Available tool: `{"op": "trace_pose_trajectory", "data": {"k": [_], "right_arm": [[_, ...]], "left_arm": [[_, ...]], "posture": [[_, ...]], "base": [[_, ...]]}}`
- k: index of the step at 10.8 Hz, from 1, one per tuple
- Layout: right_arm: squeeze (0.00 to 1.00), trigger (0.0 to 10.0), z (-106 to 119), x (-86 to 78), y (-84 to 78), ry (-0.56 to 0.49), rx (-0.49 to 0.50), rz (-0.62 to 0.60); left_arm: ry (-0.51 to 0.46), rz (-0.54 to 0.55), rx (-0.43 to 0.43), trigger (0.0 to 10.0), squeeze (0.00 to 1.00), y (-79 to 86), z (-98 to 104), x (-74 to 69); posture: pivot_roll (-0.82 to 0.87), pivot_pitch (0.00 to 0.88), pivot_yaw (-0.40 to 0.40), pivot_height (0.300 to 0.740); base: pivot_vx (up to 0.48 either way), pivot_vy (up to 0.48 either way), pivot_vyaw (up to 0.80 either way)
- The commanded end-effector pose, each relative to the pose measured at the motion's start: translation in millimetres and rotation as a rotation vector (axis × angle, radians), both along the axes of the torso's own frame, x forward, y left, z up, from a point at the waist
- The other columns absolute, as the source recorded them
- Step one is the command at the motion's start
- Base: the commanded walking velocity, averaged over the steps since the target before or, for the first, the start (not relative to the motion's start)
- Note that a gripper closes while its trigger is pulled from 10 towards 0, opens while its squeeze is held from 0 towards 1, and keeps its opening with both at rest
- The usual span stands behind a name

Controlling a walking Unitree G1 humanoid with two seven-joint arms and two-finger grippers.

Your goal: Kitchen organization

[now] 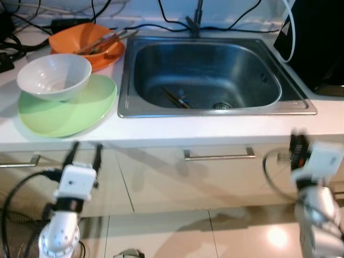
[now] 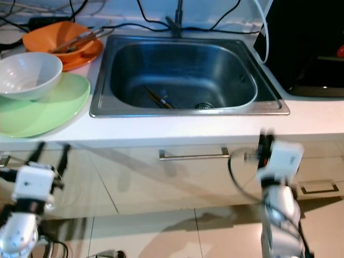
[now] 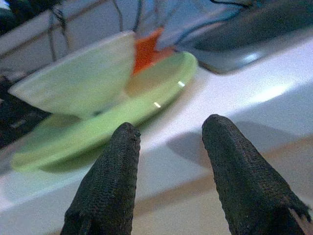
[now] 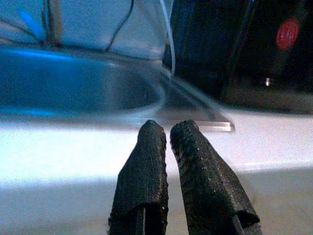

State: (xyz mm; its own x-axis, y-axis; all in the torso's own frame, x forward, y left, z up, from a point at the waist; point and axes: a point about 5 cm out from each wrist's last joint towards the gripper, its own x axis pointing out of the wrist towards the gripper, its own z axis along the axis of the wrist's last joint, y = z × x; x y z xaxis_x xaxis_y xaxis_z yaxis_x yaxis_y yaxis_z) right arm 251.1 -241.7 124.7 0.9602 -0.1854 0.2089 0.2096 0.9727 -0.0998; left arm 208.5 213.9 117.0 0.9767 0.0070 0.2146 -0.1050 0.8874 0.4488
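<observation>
From the head, a white bowl (image 1: 54,76) sits on a green plate (image 1: 67,107) left of the sink (image 1: 207,72), with chopsticks (image 1: 174,98) lying in the basin. The left gripper (image 1: 86,152) is at the counter's front edge, by the green plate. Its wrist view shows the fingers (image 3: 105,186) spread apart, holding nothing. The right gripper (image 4: 168,128) has its fingers nearly together, empty, facing the counter.

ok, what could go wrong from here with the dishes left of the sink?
1. The white bowl sits loose on the green plate, which lies near the counter edge; lifting the plate with the open left gripper could tip the bowl off.
2. Utensils rest across the orange bowl and may slide out if it is moved.
3. Cables behind the sink could snag an arm.
</observation>
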Motion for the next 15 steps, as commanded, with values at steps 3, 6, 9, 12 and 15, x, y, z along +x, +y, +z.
{"op": "trace_pose_trajectory", "data": {"k": [3,6,9,12,15], "right_arm": [[0.00,10.0,43.5,17.5,13.0,-0.095,0.014,0.019],[0.00,10.0,66.0,36.2,20.1,-0.140,0.082,0.040],[0.00,10.0,63.7,72.6,66.9,-0.084,0.161,0.214],[0.00,10.0,66.0,98.5,112.0,-0.066,0.198,0.342],[0.00,10.0,74.6,107.9,128.8,-0.088,0.194,0.395]], "left_arm": [[-0.149,-0.032,-0.073,10.0,0.00,-12.0,53.2,34.2],[-0.176,-0.123,-0.133,10.0,0.00,-27.7,80.5,63.2],[-0.150,-0.120,-0.015,10.0,0.00,-26.4,112.0,110.3],[-0.102,0.142,-0.425,10.0,0.00,3.9,120.7,144.5],[-0.038,0.237,-0.741,10.0,0.00,22.7,122.3,157.6]], "posture": [[0.07,0.062,-0.056,0.740],[0.07,0.032,-0.059,0.740],[0.08,0.000,-0.057,0.740],[0.10,0.000,-0.057,0.740],[0.10,0.000,-0.055,0.740]], "base": [[0.000,0.000,0.00],[0.000,0.000,0.00],[0.000,0.000,0.00],[0.000,0.000,0.00],[0.000,0.000,0.00]]}}
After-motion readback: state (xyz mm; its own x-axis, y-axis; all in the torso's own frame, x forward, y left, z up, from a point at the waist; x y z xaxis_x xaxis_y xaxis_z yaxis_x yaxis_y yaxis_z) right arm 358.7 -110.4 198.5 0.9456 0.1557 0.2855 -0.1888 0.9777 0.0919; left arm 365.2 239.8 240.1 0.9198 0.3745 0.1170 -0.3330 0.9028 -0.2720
